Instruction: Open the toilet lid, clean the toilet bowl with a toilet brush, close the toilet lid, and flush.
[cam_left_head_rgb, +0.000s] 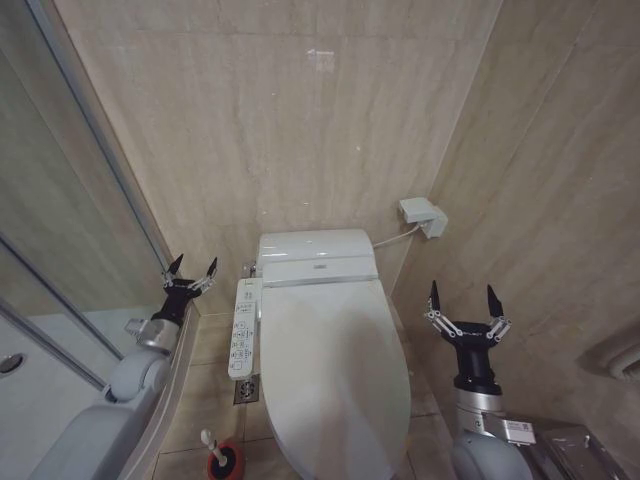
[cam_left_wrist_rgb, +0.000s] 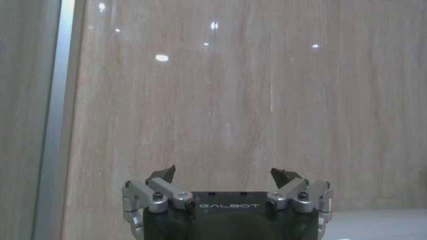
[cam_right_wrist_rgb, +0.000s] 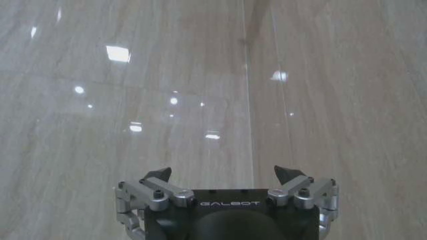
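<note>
both arms are raised at the robot's sides with the forearms pointing up and forward. the left gripper (cam_left_head_rgb: 190, 268) stands beside the toilet's left flank, near the glass shower screen (cam_left_head_rgb: 70, 220), its two dark fingertips spread apart and holding nothing. the right gripper (cam_left_head_rgb: 465, 300) stands on the other side of the toilet, close to the right-hand tiled wall (cam_left_head_rgb: 560, 200), its fingers also spread wide and empty. in the left wrist view the left gripper (cam_left_wrist_rgb: 227, 175) faces beige wall tile with the metal edge of the screen off to one side; in the right wrist view the right gripper (cam_right_wrist_rgb: 227, 172) faces the corner joint where two tiled walls meet.

the toilet lid (cam_left_head_rgb: 335, 370) is down, lying flat over the bowl. its long axis runs from the tank (cam_left_head_rgb: 315, 255) at the back wall toward the robot, with the rounded front end nearest the camera. the button panel (cam_left_head_rgb: 245, 328) runs along the lid's left edge, parallel to it.

the toilet brush (cam_left_head_rgb: 212, 447) stands in its red holder (cam_left_head_rgb: 226, 462) on the floor, just left of the lid's front end, handle tilted up and to the left.

floor tile lies open between the toilet and the shower tray (cam_left_head_rgb: 40, 370) on the left; the strip between the toilet and the right wall is narrower.
</note>
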